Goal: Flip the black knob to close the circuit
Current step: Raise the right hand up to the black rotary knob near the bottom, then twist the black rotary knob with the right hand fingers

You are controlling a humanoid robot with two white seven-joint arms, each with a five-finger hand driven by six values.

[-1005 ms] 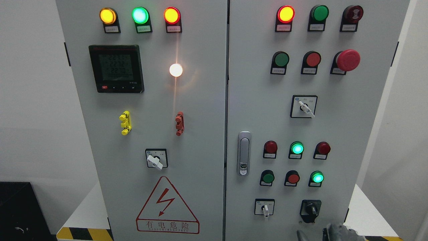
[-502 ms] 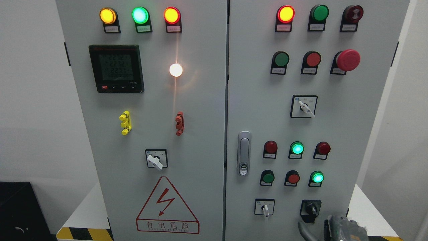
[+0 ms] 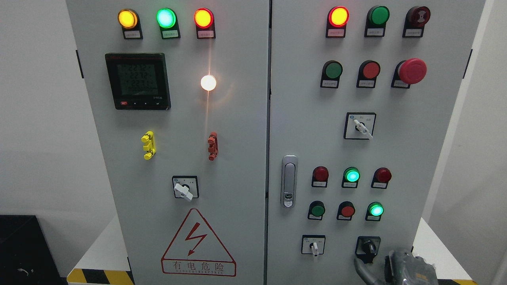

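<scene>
Right hand (image 3: 400,269) low, bottom right edge.

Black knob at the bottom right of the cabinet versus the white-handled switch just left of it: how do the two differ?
The black knob is dark all over on a black plate; the white-handled switch has a pale lever on a white, black-framed plate. The black knob sits close to the right hand, at the bottom edge; the white-handled switch stands farther from it. Both sit in the lowest row of the right door.

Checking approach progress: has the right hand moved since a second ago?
Yes. The right hand has risen only slightly toward the black knob, now just below and right of it.
</scene>
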